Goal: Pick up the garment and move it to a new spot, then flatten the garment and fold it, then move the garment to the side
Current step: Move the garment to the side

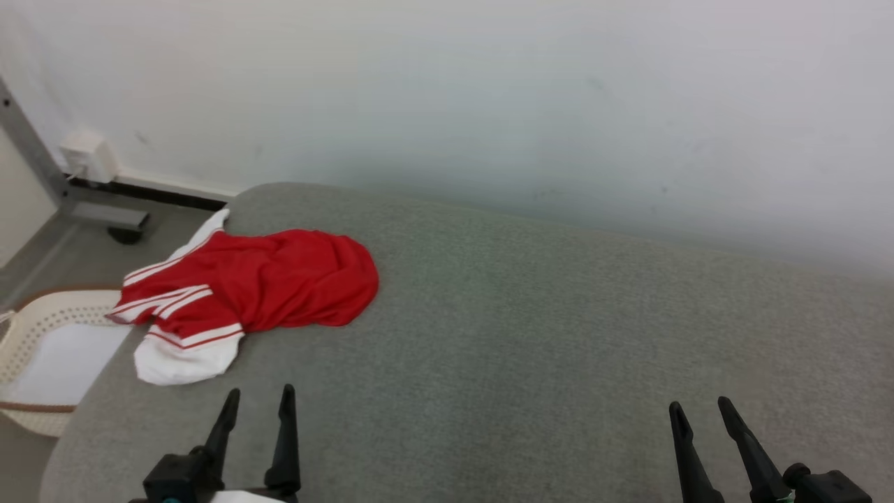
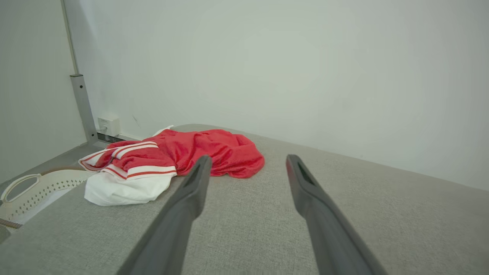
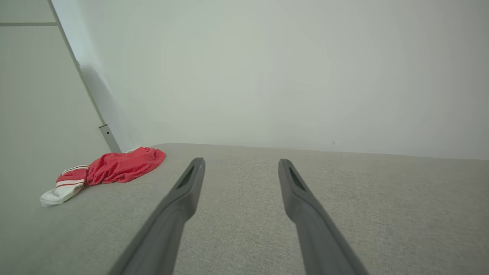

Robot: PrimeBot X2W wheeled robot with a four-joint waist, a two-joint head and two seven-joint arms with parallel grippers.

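A crumpled red garment (image 1: 279,279) with white striped sleeves lies bunched at the far left corner of the grey fabric surface (image 1: 524,335). Its white sleeve end reaches the left edge. In the left wrist view the garment (image 2: 198,152) sits ahead and to the left of my fingers. From the right wrist it is a small red heap (image 3: 114,168) far off to the left. My left gripper (image 1: 258,399) stands open near the front edge, a short way in front of the garment, holding nothing. My right gripper (image 1: 698,406) stands open at the front right, empty.
A cream perforated laundry basket (image 1: 42,328) sits on the floor beside the surface's left edge. A grey metal post (image 1: 31,150) and a white wall socket (image 1: 87,155) stand at the back left. A pale wall runs behind the surface.
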